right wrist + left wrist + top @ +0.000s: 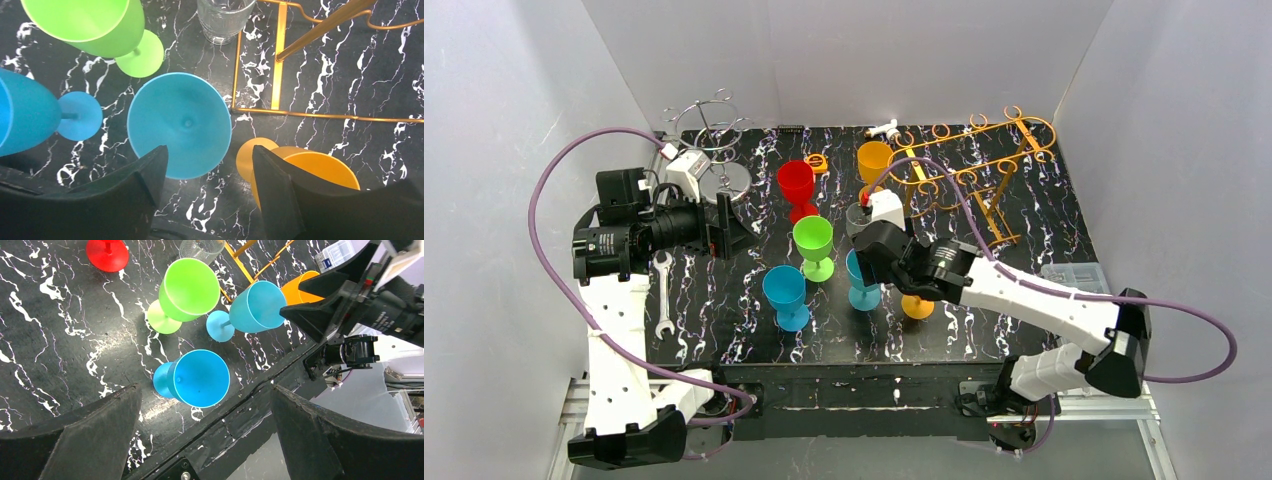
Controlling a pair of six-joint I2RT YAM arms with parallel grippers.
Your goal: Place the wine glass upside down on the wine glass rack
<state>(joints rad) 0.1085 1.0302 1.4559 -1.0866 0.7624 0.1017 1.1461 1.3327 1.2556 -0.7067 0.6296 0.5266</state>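
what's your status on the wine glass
Left gripper open, empty. Right gripper open above teal glass, no grip yet. Orange glass crowding it.

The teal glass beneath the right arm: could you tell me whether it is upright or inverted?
Upright: the teal glass shows its open bowl to the right wrist camera, foot down.

A lab test cell: white panel walls (844, 50) enclose a black marbled table (724, 320).
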